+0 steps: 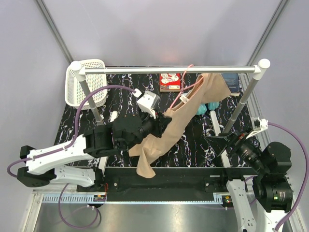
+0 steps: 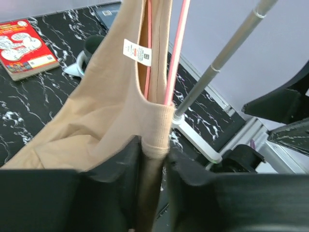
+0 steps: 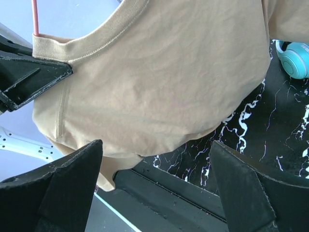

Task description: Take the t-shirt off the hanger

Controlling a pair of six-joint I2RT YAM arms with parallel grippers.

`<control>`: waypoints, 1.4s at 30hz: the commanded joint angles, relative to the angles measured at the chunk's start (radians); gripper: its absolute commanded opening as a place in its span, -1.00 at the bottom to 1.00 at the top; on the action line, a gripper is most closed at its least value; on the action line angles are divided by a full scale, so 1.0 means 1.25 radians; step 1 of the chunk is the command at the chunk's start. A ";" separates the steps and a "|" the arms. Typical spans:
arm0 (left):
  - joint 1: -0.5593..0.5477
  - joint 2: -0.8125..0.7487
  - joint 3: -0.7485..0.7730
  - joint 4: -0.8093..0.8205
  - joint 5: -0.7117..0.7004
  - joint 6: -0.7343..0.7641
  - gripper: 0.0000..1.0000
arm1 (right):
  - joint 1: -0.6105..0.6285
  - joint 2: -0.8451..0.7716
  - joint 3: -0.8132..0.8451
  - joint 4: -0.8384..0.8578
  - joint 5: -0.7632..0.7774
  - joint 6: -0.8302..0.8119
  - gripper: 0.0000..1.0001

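Black marbled table (image 1: 198, 142) under a white-capped rail (image 1: 145, 71). Tan t-shirt (image 1: 164, 135) strung slantwise from the rail down toward the table's near edge, with the pink wire hanger (image 2: 176, 48) inside the neck opening, hook up at the rail. Left gripper (image 2: 154, 162) pinched tight on the ribbed collar. Right gripper (image 3: 157, 179) spread wide near the shirt's body, holding nothing

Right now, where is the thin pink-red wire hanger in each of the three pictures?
Top external: thin pink-red wire hanger upper centre, hooked over the metal rail.
Left wrist: top centre, two wires entering the ribbed collar.
Right wrist: top left corner, a short piece.
Shared landmark: the tan fabric t-shirt.
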 commanded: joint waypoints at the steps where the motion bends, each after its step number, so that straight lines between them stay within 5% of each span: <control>1: -0.005 -0.017 0.039 0.033 -0.069 0.013 -0.73 | 0.003 -0.006 -0.003 0.024 -0.011 0.004 0.99; 9: -0.007 -0.058 0.063 0.038 -0.060 -0.007 -1.00 | 0.003 -0.020 -0.008 0.029 0.005 0.023 1.00; 22: -0.006 -0.128 0.075 0.068 0.106 0.028 -1.00 | 0.003 -0.006 -0.032 0.036 -0.042 0.000 0.99; 35: -0.007 -0.316 -0.102 0.130 0.270 0.161 -1.00 | 0.004 -0.007 -0.126 0.122 -0.159 0.048 0.99; 42: -0.007 -0.398 -0.235 0.139 0.266 0.146 -1.00 | 0.007 0.049 -0.179 0.169 -0.253 0.064 0.99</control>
